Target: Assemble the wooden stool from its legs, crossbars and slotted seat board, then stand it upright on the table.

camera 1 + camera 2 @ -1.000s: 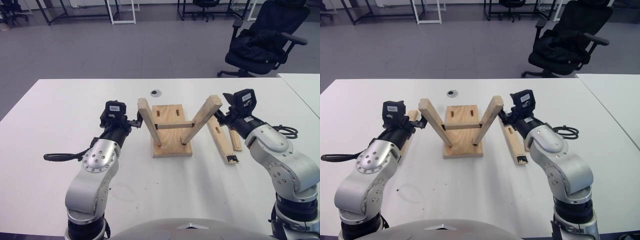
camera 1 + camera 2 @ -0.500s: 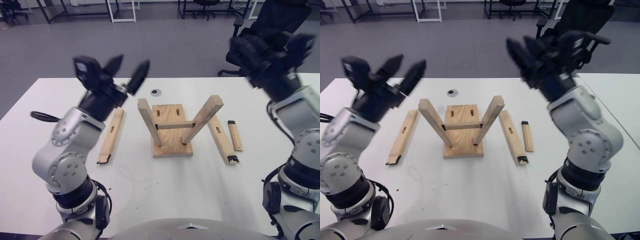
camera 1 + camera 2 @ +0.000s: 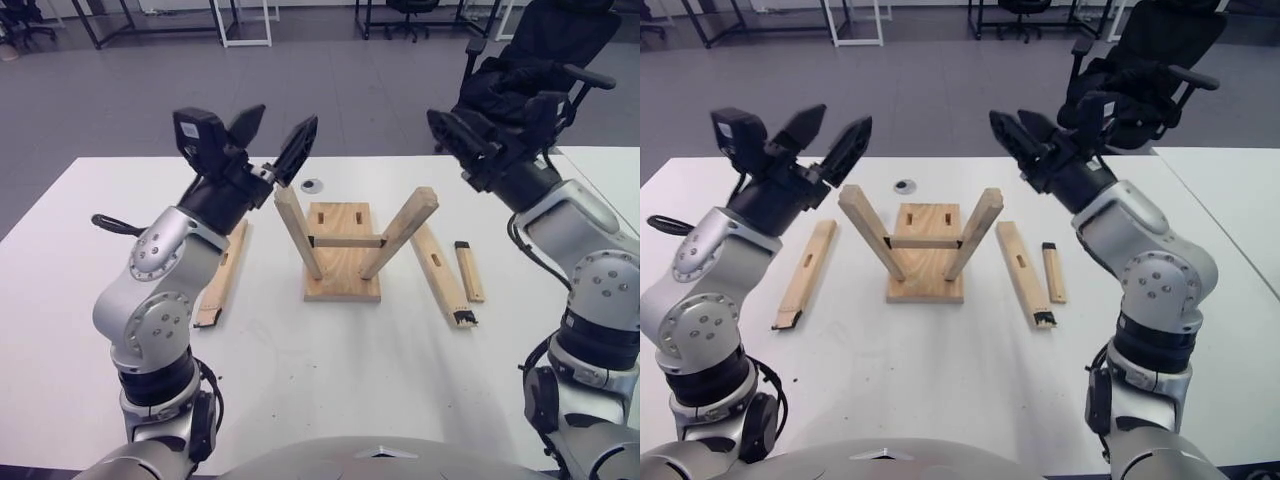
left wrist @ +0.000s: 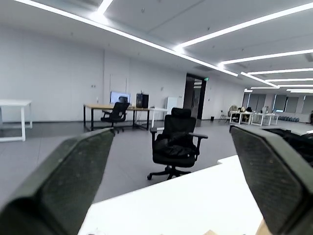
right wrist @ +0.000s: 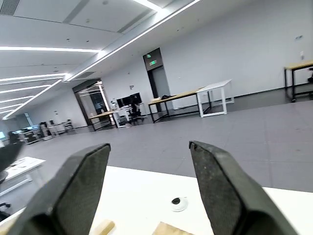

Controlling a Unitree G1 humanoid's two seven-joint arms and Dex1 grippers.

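Above the table's far half, the left gripper (image 3: 274,139) hangs in the air with its two black, wedge-shaped fingers (image 4: 68,191) spread wide, holding nothing and touching nothing. A small white sticker sits on the black housing behind it, its print too small to read. The right gripper (image 3: 492,122) is also up off the table, its dark, matte fingers (image 5: 73,198) partly open and holding nothing.

Below and between them, the seat board (image 3: 343,285) lies flat on the smooth white table (image 3: 100,230). It is a pale, rectangular slab of raw wood with two short slots near its far edge. Two square-section legs rise from it and lean apart in a V, the left leg (image 3: 297,232) toward 10 o'clock and the right leg (image 3: 402,232) toward 2 o'clock. A thin crossbar (image 3: 348,241) runs level between them.

At 9 o'clock from the seat board, well apart from it, a loose leg (image 3: 224,270) lies flat, a slot cut in its upper face. Its near end is dark, perhaps a fitting. At 3 o'clock a second loose leg (image 3: 438,272) lies flat, also slotted and dark at its near end. Just beside that one, farther out, lies a shorter wooden bar (image 3: 469,272).

At 12 o'clock from the board, a small round grommet (image 3: 312,185) is set into the tabletop. Beyond the far right corner of the table stands a black office chair (image 3: 535,75).
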